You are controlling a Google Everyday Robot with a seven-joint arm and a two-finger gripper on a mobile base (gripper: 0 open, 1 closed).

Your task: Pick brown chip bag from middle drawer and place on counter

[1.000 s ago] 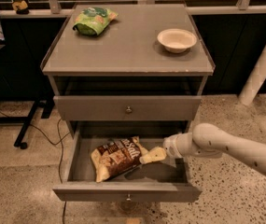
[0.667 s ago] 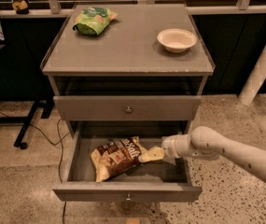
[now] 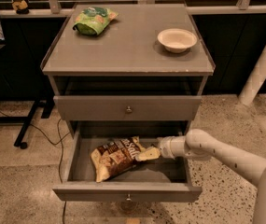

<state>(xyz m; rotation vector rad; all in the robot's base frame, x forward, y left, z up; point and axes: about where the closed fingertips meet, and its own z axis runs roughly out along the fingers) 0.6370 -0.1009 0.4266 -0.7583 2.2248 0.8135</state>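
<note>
The brown chip bag (image 3: 117, 157) lies at a slant in the middle drawer (image 3: 128, 191), which is pulled out and has a small knob on its front. My gripper (image 3: 150, 153) reaches into the drawer from the right, on the white arm (image 3: 216, 153). Its tip is at the bag's right end and seems to touch it. The counter (image 3: 123, 50) is the cabinet's flat grey top above.
A green snack bag (image 3: 94, 20) lies on the counter at the back left and a white bowl (image 3: 177, 39) at the back right. A shut drawer (image 3: 129, 108) sits just above the open one, under an open slot. A white post (image 3: 262, 69) stands at the right.
My gripper and arm have moved a little to the left, closer onto the bag's right end. The bag has not visibly moved.
</note>
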